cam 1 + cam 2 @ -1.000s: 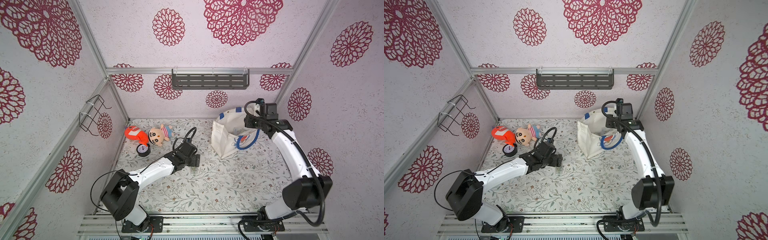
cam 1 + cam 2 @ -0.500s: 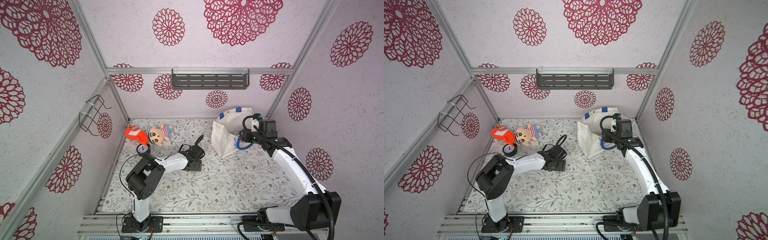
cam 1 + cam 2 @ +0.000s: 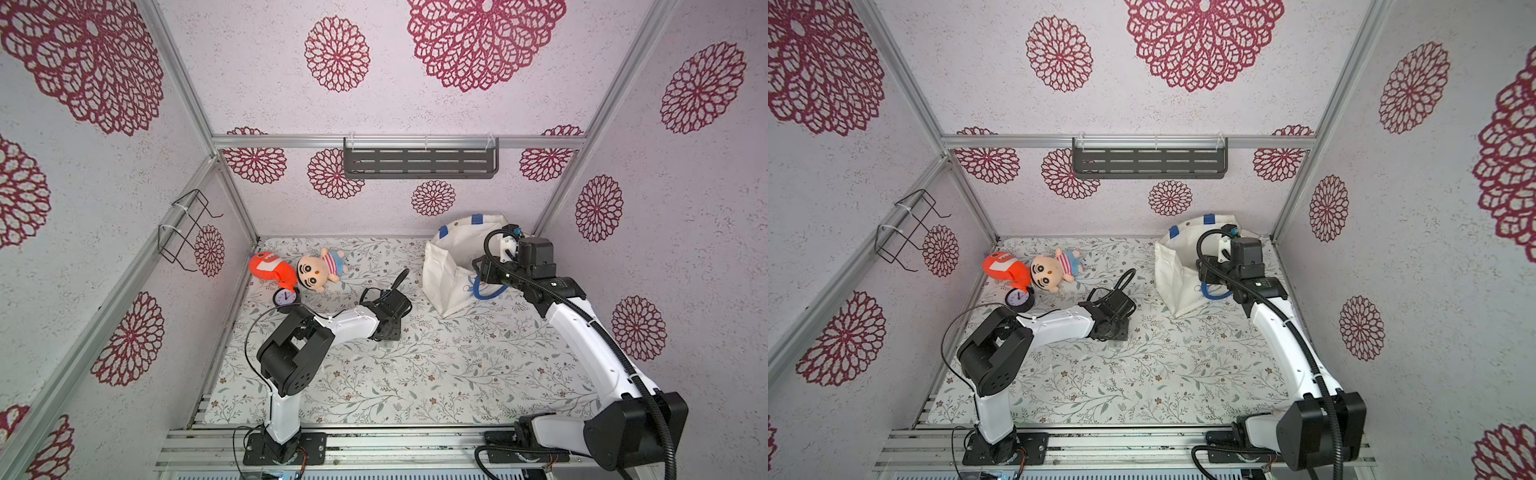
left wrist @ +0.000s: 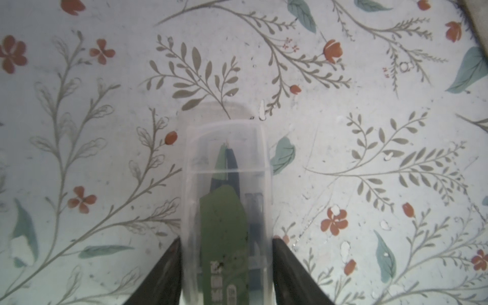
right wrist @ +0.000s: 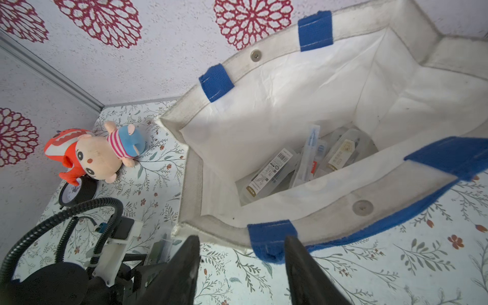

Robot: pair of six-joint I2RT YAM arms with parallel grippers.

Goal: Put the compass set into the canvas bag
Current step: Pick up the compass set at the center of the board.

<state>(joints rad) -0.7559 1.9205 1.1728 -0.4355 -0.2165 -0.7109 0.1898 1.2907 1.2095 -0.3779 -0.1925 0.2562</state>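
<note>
Floral surface, with the canvas bag upright at far right, mouth open, several clear cases inside. At its near rim the right fingers sit part-way apart, blue handle end in the gap; contact unclear. Mid-left, the left fingers are clamped on both sides of the compass set, a clear case on the surface, well apart from the bag.
</note>
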